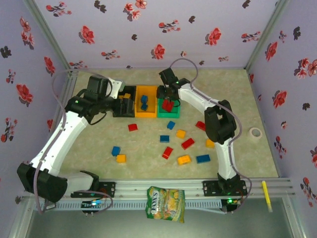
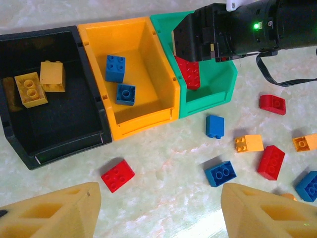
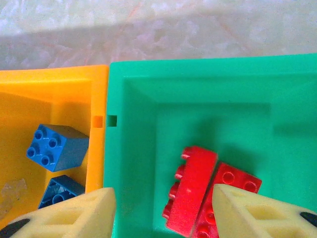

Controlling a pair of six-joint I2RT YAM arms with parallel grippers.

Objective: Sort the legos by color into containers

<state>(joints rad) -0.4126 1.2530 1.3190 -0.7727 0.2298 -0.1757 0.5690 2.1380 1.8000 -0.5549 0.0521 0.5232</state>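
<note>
Red brick [image 3: 190, 191] sits in the green bin [image 3: 198, 84], tipped on edge with its studs facing left, leaning on a second red brick [image 3: 230, 181] that lies studs-up beside it. Both are glossy, hard, and small next to the bin. Right gripper [image 3: 162, 203] hangs right over them, jaws part-way apart, and neither finger seems to touch the tipped brick, so it holds nothing. The step looks like the drop into green, with only the retreat left to do. Best to lift straight up with jaws apart so no finger snags the tipped brick or knocks the bin wall. Orange bin [image 3: 49, 94] next door has two blue bricks [image 3: 55, 146], and the black bin [image 2: 49, 129] at the other end has two yellow bricks [image 2: 30, 89], so colours match so far. About a dozen loose bricks [image 1: 187, 144] in red, blue and orange are scattered on the table [image 1: 148, 168] in front of the bins. Left gripper [image 2: 161, 193] is wide and empty, above a loose red brick [image 2: 118, 175] near the black bin.
</note>
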